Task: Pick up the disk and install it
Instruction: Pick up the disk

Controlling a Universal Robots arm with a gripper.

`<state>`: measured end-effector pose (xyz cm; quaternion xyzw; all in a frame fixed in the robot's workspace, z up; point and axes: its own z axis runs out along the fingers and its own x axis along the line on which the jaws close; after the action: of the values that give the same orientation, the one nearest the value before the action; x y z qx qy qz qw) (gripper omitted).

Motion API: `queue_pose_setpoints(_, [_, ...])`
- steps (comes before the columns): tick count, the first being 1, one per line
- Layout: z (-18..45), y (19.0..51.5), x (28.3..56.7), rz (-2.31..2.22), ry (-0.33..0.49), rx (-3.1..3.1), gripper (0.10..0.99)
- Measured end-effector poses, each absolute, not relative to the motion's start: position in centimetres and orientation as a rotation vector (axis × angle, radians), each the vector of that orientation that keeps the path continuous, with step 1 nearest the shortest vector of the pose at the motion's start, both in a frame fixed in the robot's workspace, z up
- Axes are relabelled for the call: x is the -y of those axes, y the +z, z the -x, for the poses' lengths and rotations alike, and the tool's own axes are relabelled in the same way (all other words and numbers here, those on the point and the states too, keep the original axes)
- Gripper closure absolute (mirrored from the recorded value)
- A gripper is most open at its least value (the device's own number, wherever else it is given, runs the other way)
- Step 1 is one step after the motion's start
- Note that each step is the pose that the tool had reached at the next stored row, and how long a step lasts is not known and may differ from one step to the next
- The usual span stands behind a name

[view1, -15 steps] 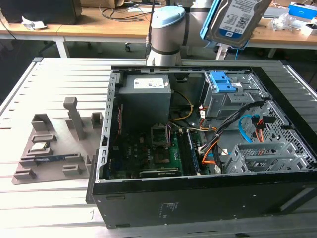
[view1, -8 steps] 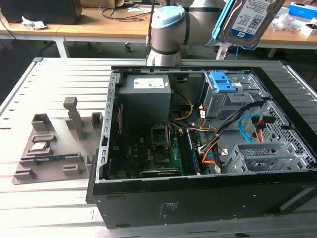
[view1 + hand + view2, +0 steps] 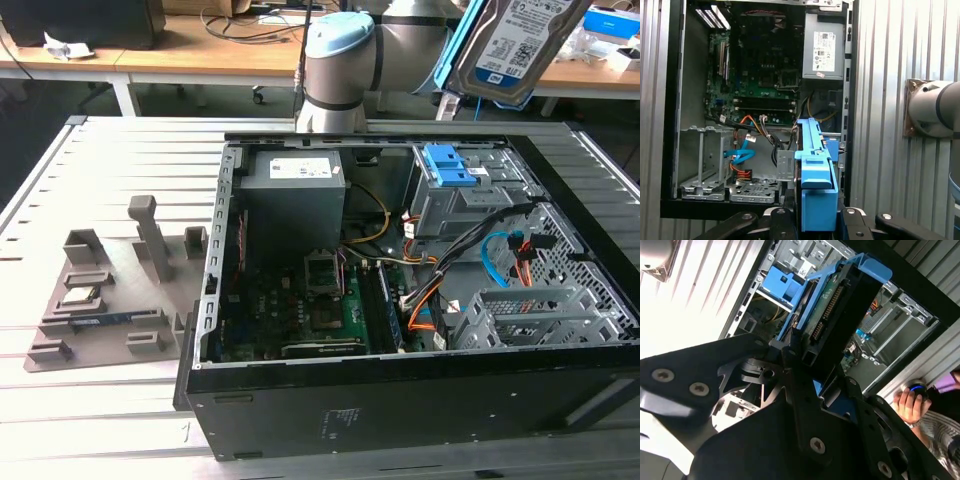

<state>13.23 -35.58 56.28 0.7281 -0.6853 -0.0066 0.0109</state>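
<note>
In the exterior view the disk (image 3: 515, 45) runs off the top edge, so its upper part is cut off (the arm (image 3: 340, 60) too). In the second wrist view the gripper (image 3: 815, 365) holds the disk's near end and covers it. A person's hand (image 3: 907, 405) sits by the edge; the rest of the person is cut off.

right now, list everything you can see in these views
disk: one, silver with blue carrier, held above the case, exterior view's top right
computer case: one, black, open, on the table
power supply: one, grey, inside the case
fixture tray: one, grey, table, exterior view's left
table: one, grey slatted metal, under the case
hand: one, a person's, beside the case
arm: one, grey and light blue, behind the case
tool: one, black, shut on the disk
</note>
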Motion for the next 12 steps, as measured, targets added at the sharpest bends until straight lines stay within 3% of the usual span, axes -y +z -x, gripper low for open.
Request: queue_pose_setpoints(12, [-13.38,56.21,35.82,-2.272,-0.021,2.138,0.718])
